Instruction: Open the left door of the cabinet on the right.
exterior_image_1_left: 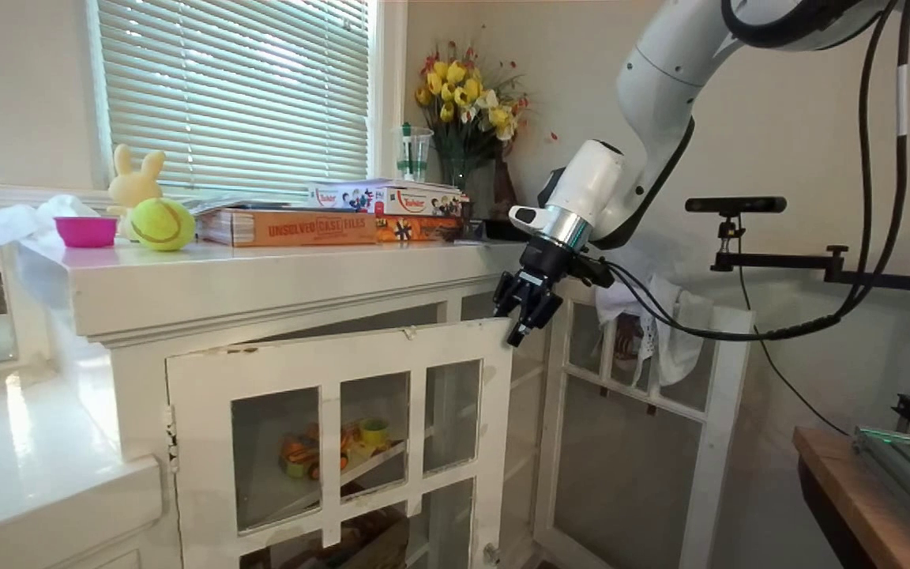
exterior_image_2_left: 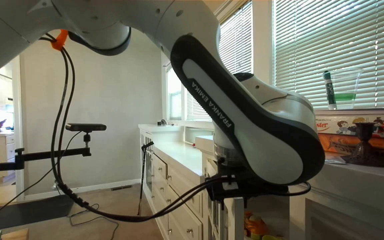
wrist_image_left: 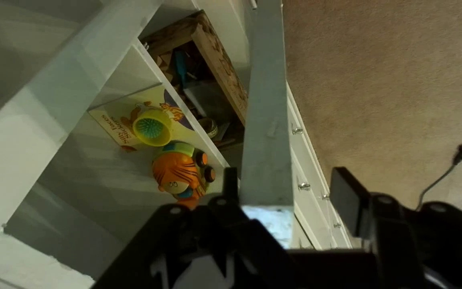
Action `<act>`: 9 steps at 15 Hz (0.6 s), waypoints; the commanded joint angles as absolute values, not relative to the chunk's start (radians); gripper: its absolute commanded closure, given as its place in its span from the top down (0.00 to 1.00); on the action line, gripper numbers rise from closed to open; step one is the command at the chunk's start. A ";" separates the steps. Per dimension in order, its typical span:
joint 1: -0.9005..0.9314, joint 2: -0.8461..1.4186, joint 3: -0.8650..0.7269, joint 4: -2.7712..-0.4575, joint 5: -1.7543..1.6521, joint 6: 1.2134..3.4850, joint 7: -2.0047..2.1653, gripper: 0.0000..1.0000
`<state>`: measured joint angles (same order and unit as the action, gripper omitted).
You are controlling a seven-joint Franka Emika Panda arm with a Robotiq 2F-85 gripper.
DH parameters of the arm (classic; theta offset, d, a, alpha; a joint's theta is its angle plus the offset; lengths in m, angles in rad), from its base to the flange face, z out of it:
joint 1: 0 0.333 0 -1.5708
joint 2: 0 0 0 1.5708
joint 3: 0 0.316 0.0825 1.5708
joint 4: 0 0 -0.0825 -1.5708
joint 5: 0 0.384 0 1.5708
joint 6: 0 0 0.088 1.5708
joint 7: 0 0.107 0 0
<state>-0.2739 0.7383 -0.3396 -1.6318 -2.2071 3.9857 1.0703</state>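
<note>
A Robotiq gripper (exterior_image_1_left: 510, 322) straddles the upper free corner of the paned left door (exterior_image_1_left: 331, 442) of a white wooden cabinet (exterior_image_1_left: 265, 280), its jaws apart and clamped on nothing. In the wrist view we see the door's top edge run between them: the inner finger (wrist_image_left: 230, 184) reaches down on the cabinet side, just beside the wood, though whether it touches we cannot tell; the opposite finger (wrist_image_left: 349, 200) stands clear of the outer face, over the carpet (wrist_image_left: 383, 80).

The door itself stands ajar below the gripper, its free edge swung out from the cabinet front and its hinged edge well apart from the fingertips. On the gripper's inner side, through the gap, we look down on a shelf (wrist_image_left: 102, 176) bearing an orange toy car (wrist_image_left: 177, 172), a yellow cup (wrist_image_left: 152, 127) and a "Silly Faces Stickers" booklet (wrist_image_left: 116, 120). On the gripper's other side from the hinged edge, the matching right door (exterior_image_1_left: 629, 458) stands wide open, a white cloth (exterior_image_1_left: 680, 332) draped over its top.

By our reading, the job is under way but unfinished: the door is free of its frame and partly open, and the inner finger is well placed to push it outward. What remains, we judge, is to swing it wider, away from the cabinet front, then draw the gripper clear and leave the door standing.
</note>
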 commanded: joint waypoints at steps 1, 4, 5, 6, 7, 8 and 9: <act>-0.233 0.799 -0.386 -1.538 -2.191 4.050 1.096 0.32; -0.219 0.807 -0.396 -1.517 -2.195 4.066 1.087 0.11; -0.212 0.804 -0.400 -1.521 -2.203 4.076 1.080 0.07; -0.205 0.801 -0.402 -1.526 -2.210 4.079 1.071 0.08; -0.198 0.793 -0.405 -1.532 -2.217 4.075 1.066 0.08; -0.190 0.788 -0.409 -1.537 -2.226 4.075 1.062 0.08; -0.183 0.787 -0.414 -1.539 -2.233 4.075 1.062 0.08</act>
<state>-0.2240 0.7816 -0.3945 -1.5633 -2.2100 4.0455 1.0696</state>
